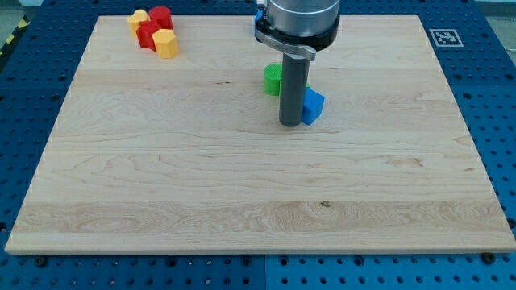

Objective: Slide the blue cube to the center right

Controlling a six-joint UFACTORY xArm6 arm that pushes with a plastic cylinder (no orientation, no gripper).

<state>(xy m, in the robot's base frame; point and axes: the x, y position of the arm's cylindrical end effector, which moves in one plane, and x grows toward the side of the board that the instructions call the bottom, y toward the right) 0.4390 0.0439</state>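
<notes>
— What surfaces are you looking at?
— You've got a pale wooden board (161,185), smooth with visible grain. The blue cube (314,105) and green block (273,79) look like matt plastic. The rod (291,89) is dark, dull-finished.

1. No words, brand names or numbers are showing legibly anywhere in the camera view.
2. One sign is showing: a small black-and-white square marker (444,36), patterned like a fiducial tag, is sitting at the corner of the desk (242,201) at the view's top right. Its pattern is too small to be making out any code.
3. A strip of yellow-and-black hazard striping (10,39) is running along the view's upper left edge, beyond the desk; it is carrying no lettering.
</notes>
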